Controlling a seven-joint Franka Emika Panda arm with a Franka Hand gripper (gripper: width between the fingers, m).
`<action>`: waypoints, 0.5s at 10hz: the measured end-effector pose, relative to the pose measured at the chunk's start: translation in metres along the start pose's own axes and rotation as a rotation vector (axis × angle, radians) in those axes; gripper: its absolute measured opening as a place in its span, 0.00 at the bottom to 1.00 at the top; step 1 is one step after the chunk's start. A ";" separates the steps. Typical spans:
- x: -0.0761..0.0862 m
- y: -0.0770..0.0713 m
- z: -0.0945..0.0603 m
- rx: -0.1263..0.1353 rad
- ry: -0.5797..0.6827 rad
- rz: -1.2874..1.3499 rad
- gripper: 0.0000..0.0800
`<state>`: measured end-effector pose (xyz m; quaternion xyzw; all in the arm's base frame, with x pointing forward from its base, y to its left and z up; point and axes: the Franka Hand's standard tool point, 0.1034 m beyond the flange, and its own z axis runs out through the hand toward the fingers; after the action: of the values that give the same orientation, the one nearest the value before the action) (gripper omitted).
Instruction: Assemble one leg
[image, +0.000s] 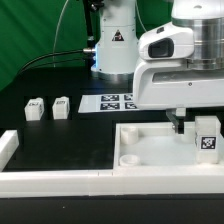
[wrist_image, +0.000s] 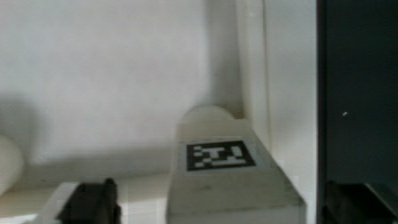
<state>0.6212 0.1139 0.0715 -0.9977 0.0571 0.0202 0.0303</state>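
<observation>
A white leg (image: 207, 138) with a black-and-white tag stands upright at the near right corner of the large white panel (image: 150, 150). My gripper (image: 194, 128) is low over that corner and straddles the leg. In the wrist view the leg (wrist_image: 222, 165) stands between the two dark fingers (wrist_image: 93, 200). One finger is clearly apart from it, and the other is close beside it. The jaws are open. Two more legs (image: 36, 108) (image: 62, 106) lie on the black table at the exterior view's left.
The marker board (image: 118, 101) lies behind the panel, near the arm's base. A white L-shaped wall (image: 50, 180) runs along the front and the left edge. A round socket (image: 128, 158) shows in the panel's near left corner.
</observation>
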 end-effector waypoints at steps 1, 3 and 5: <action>0.000 0.000 0.000 0.000 0.000 0.000 0.70; 0.000 0.000 0.000 0.000 0.000 0.000 0.36; 0.000 0.000 0.000 0.002 0.000 0.032 0.36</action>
<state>0.6212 0.1141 0.0715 -0.9966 0.0732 0.0208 0.0309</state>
